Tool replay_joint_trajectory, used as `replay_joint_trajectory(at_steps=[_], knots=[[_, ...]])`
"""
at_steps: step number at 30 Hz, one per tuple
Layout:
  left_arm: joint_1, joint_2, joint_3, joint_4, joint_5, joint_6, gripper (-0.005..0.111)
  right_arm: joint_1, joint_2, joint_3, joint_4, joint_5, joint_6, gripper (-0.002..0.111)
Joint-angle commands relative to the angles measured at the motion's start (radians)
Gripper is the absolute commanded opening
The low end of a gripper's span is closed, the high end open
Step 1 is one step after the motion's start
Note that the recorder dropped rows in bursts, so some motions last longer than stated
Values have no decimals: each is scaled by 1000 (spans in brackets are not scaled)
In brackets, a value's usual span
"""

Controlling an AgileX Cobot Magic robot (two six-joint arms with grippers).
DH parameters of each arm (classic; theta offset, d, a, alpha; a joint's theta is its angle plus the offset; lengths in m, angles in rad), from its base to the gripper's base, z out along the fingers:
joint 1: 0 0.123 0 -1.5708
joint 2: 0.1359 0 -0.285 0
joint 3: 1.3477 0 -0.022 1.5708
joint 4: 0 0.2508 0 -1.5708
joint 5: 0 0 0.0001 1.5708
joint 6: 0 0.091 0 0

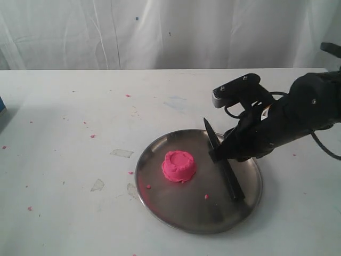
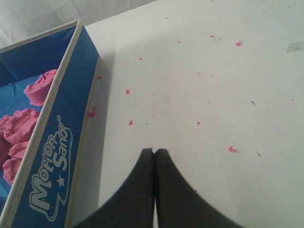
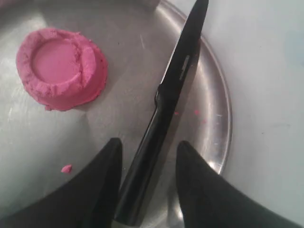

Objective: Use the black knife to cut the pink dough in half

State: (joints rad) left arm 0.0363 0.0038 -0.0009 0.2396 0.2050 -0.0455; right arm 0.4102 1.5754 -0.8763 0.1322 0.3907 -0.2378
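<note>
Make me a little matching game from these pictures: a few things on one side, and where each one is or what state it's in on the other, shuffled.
Things:
1. pink dough
2. black knife
3. left gripper
4. blue box

Place or state:
A. shut, holding nothing, above the bare white table
B. lying on the steel plate, between the open fingers of the right gripper
C. holds pink moulded lumps, at the table's edge
D. one whole round mound with a dimpled top, uncut, on the plate

Pairs: 1-D, 2-B, 3-A, 4-C
</note>
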Motion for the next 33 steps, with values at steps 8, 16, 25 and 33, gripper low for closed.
replay_joint_trajectory(at_steps=[8,16,25,33], knots=[[-1,-4,1,1,0,-2,0,-43,76,-111,-13,112,124,45],[-1,-4,1,1,0,-2,0,-51,198,-149,-6,117,140,45],[-1,-4,1,1,-2,-2,0,-51,256,-151,6,94,140,45],[-1,-4,1,1,-2,-2,0,-21,282,-151,9,103,104,45]])
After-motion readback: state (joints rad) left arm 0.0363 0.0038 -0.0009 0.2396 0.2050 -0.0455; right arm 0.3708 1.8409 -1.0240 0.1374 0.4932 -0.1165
